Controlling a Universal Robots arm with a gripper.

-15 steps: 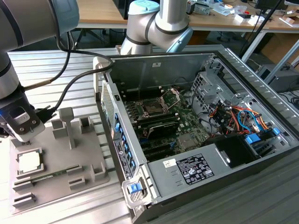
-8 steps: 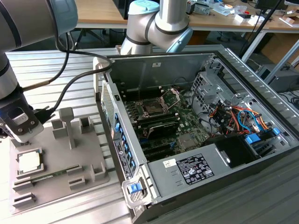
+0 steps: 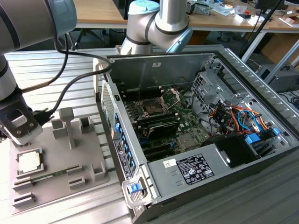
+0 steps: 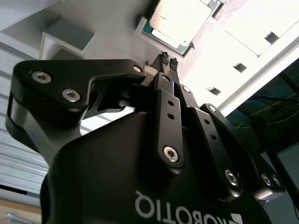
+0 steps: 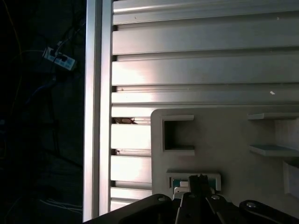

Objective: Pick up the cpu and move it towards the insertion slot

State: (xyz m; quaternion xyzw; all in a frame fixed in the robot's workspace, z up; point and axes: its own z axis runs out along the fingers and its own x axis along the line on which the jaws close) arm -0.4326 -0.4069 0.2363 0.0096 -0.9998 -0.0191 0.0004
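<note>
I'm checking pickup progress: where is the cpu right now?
At the exterior view's left, the cpu lies in the square recess of the grey tray, close under the gripper and outside the computer case.

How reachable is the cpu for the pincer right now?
Probably reachable. The pincer hangs close above the cpu, which lies face up in the tray with nothing over it. The jaws look shut, so they would need to open first.

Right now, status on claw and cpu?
Claw shut, empty, just above cpu. It lies in grey tray recess. Case side wall stands between tray and insertion slot.
</note>
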